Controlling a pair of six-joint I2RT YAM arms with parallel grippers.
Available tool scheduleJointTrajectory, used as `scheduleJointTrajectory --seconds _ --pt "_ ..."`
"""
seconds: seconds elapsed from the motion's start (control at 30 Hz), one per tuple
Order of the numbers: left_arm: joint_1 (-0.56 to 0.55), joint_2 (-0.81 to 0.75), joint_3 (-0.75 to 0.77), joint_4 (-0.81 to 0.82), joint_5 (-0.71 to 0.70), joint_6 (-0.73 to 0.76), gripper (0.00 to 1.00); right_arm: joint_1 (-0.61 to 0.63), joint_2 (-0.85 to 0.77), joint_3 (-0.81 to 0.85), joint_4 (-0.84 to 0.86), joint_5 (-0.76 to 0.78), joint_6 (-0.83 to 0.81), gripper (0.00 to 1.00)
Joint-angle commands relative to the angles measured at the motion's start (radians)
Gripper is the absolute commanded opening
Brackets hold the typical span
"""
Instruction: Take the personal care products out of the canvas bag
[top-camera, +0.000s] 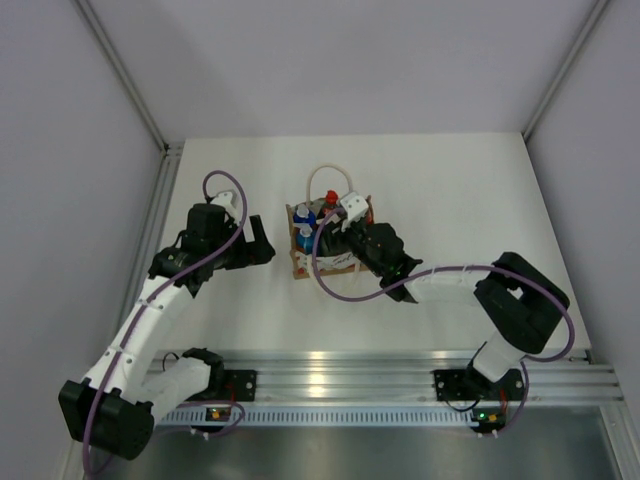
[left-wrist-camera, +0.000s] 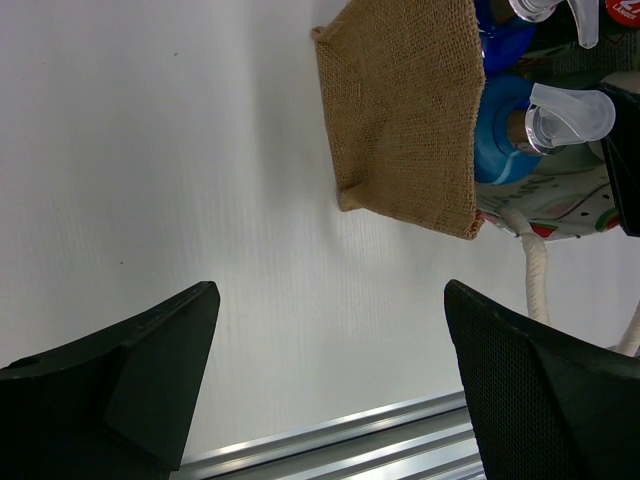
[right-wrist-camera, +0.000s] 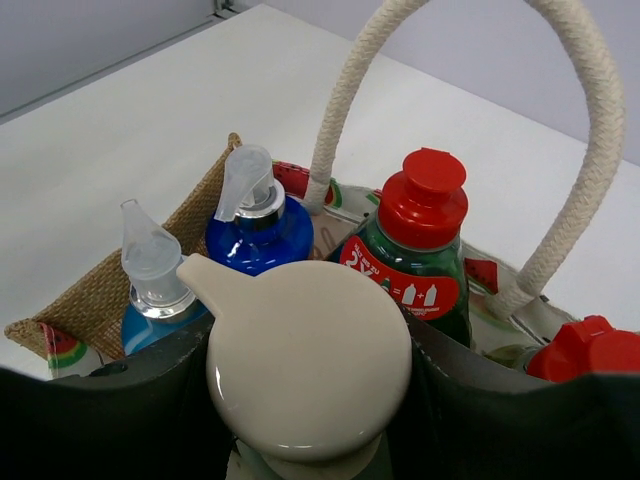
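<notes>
Cream pump (right-wrist-camera: 308, 360) beside red-capped green bottle (right-wrist-camera: 412, 262)

White table (top-camera: 455, 195) (pale grey walls (top-camera: 350, 60))

canvas bag (left-wrist-camera: 400, 110): tan burlap, cream rope handles, upright on bench (top-camera: 450, 200), mouth open under right hand (right-wrist-camera: 308, 400). pump bottle (right-wrist-camera: 305, 350): cream head, upright, pinched between that hand's fingers. Just beyond: green bottle (right-wrist-camera: 412, 280) with red cap, dark blue bottle (right-wrist-camera: 260, 235) with clear pump. Hand's left: lighter blue bottle (right-wrist-camera: 150, 270). Hand's right: second red cap (right-wrist-camera: 592, 350).
</notes>
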Motion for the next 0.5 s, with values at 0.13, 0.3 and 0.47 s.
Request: scheduleJointTrajectory --seconds 0.13,0.3,0.47 --pt "-0.003 -0.012 -0.006 0.021 0.007 0.019 0.98 0.022 -0.009 0.022 0.119 -0.056 -0.037 0.0" --pt "-0.003 -0.016 -0.006 0.021 0.004 0.018 0.98 0.02 -0.046 0.057 0.082 -0.037 -0.048 0.0" --pt "-0.003 -0.021 -0.006 0.02 0.001 0.016 0.98 0.017 -0.092 0.079 0.052 -0.046 -0.048 0.0"
